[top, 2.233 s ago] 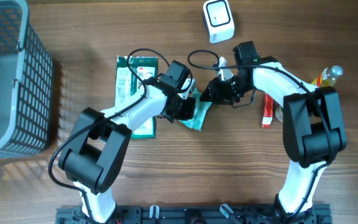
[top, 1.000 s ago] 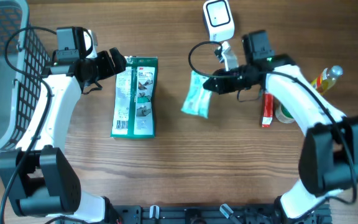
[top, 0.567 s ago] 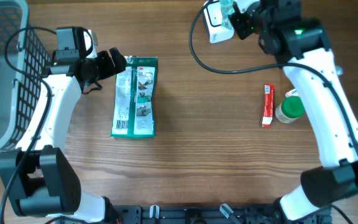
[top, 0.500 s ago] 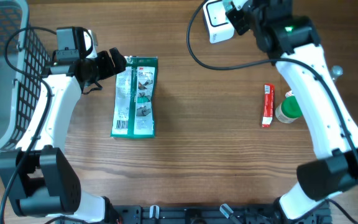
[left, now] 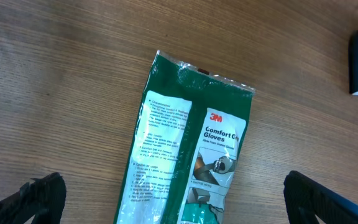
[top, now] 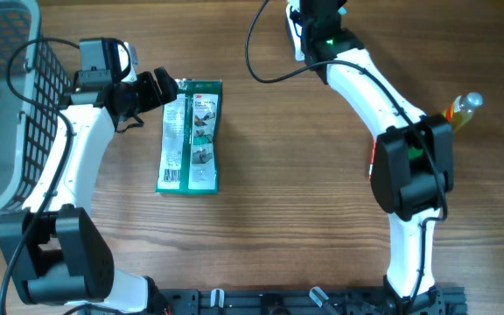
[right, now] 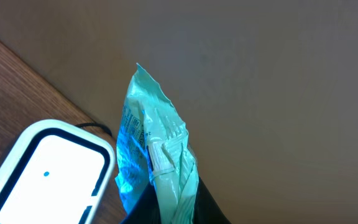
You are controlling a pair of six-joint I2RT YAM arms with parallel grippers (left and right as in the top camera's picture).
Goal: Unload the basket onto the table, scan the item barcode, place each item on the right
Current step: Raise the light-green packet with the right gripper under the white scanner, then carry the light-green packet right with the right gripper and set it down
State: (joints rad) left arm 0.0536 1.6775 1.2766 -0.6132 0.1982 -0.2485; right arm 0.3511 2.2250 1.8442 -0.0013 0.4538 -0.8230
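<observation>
One wooden table (top: pixel 261 227) carries everything, and one grey mesh basket (top: pixel 7 105) stands well to the left of the single green glove pack (top: pixel 191 136), which lies flat on the wood. Two arms reach in. The left gripper (top: pixel 166 87) hangs just beside the pack's upper left corner, holding nothing; in the left wrist view its two fingers (left: pixel 33 198) are spread wide to either side of the pack. The right gripper (right: pixel 166 208) is well to the right of the pack, at the table's far edge, pressed together on one teal pouch (right: pixel 154 143). The pouch sticks up out of the jaws, lifted off the table, just beside the one white scanner (right: pixel 42 174). One bottle (top: pixel 462 108) with a yellow body lies farthest to the right of the pack.
</observation>
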